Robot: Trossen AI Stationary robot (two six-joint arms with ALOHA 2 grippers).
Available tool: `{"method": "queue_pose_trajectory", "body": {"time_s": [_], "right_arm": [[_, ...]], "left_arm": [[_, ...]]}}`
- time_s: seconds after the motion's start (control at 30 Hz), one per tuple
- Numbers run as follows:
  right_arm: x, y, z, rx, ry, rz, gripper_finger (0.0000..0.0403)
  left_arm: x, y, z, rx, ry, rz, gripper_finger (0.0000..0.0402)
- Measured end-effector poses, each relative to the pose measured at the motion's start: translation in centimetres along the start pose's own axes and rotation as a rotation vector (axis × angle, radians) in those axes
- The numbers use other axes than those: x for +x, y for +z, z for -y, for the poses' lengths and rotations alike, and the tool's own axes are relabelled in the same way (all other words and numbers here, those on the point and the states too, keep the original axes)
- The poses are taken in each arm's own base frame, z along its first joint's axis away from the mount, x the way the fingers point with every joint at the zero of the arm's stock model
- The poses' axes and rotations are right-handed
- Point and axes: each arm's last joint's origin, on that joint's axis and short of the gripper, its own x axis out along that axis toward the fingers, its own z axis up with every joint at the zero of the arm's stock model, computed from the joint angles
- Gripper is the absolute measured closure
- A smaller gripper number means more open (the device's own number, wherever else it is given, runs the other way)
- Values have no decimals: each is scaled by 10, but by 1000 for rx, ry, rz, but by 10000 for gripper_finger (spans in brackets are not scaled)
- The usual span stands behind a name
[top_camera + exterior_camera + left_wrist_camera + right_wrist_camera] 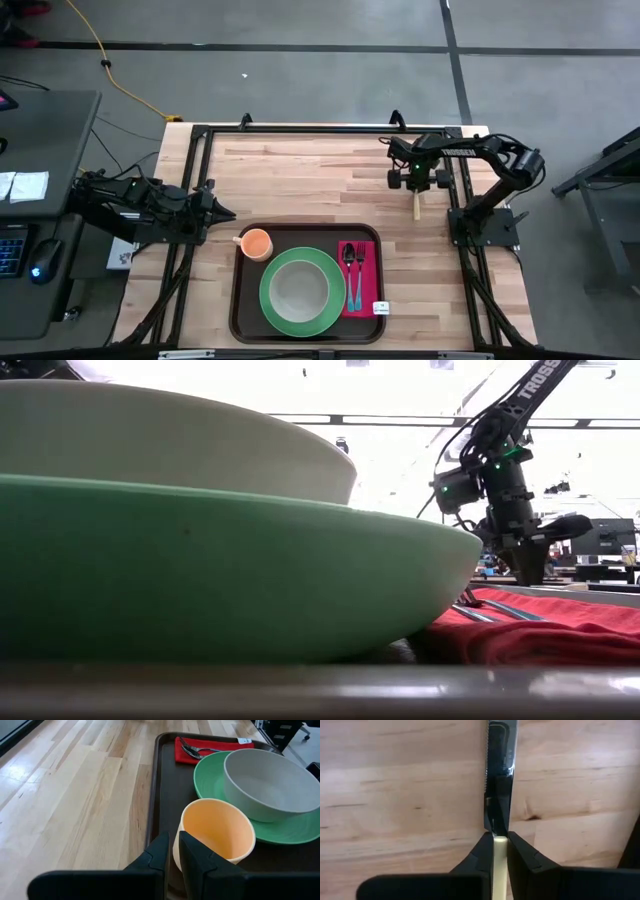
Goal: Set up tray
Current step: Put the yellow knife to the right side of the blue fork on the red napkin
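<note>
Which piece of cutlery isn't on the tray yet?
The knife with the cream handle: it lies on the bare wooden table, off the tray, between the right gripper's fingers. The fork and spoon lie on the red napkin.

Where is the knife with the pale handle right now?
In the high view, the pale-handled steel knife lies on the bare wooden table on the right side, pinched at its handle by the right gripper, beyond the dark brown plastic tray.

left gripper (222, 212) narrowly parted, right gripper (417, 190) closed
</note>
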Motion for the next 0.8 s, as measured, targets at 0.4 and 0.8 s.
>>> {"method": "queue_pose_trajectory", "body": {"time_s": [0.4,0.8], "right_arm": [[-1,-18,-7,-31,-16,-52,382],[-1,-52,-19,-62,-36,-120,376]], "left_arm": [[0,0,0,0,0,-1,328],[0,0,0,0,0,-1,328]]}}
